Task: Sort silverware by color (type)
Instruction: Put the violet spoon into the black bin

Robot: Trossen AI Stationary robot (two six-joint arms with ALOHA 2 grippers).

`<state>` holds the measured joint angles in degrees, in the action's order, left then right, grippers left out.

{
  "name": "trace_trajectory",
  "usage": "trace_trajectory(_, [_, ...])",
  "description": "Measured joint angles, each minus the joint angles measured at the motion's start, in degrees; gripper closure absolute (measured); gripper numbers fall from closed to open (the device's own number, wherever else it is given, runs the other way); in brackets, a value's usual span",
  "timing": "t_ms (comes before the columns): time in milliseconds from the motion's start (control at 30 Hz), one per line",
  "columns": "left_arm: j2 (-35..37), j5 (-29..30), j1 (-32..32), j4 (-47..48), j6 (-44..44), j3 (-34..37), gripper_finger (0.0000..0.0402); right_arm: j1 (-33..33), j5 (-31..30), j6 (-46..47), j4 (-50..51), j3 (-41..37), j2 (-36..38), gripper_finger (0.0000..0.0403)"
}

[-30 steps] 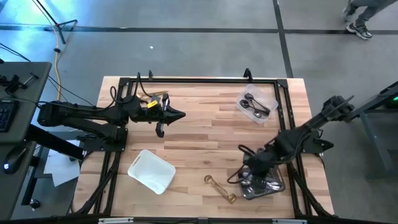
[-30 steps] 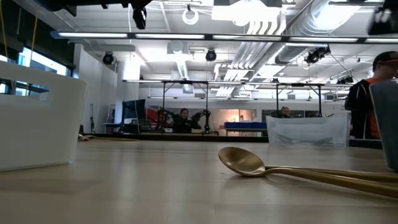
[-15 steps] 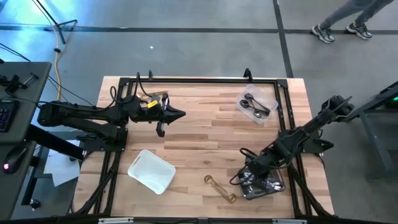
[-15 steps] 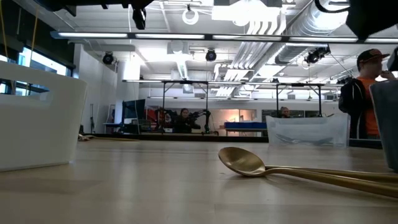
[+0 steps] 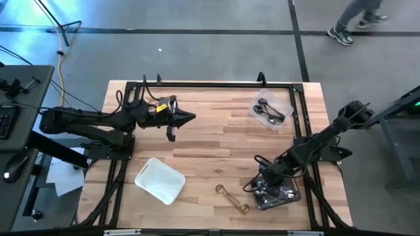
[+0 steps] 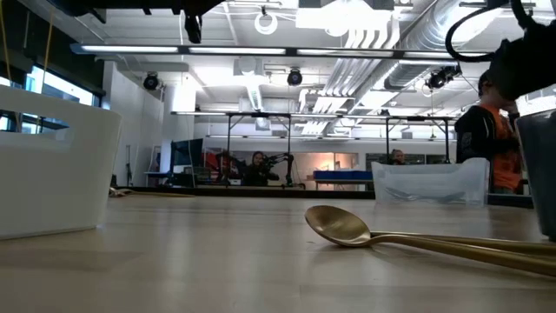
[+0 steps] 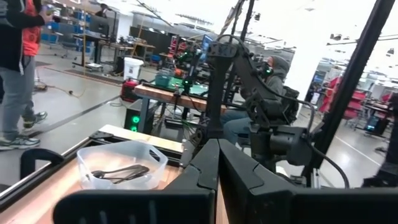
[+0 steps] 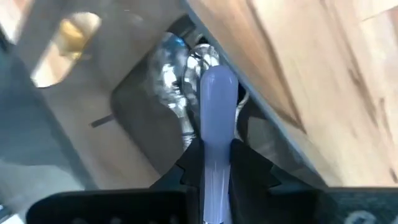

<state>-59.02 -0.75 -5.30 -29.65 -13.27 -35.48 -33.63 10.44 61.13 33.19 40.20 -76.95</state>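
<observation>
A: Silver spoon (image 8: 217, 99) is pinched upright in the right gripper (image 5: 264, 181), right above the dark tray (image 5: 289, 197) of shiny ones.
B: Left gripper (image 5: 187, 118)? Clamped shut, holding nothing, hovering mid-table.

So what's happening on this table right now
A two-armed robot is sorting silverware by color. The right gripper is down at the grey tray near the table's front right, its jaws closed on a silver utensil above the silver pieces already in there. The left gripper is shut and empty, waiting over the back left. Dark spoons sit in a clear tray at the back right, gold spoons lie loose on the wood, and a white tray stands at the front left.
</observation>
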Motion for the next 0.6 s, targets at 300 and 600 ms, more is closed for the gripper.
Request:
trace_trajectory(300, [0.0, 0.0, -1.5, 0.0, 0.0, 0.0, 0.0401, 0.0, -7.1, -0.1, -1.8, -1.7, 0.0, 0.0356])
trace_trajectory(600, [0.0, 0.0, -1.5, 0.0, 0.0, 0.0, 0.0402, 0.0, -7.8, -0.1, -2.1, -1.7, 0.0, 0.0334])
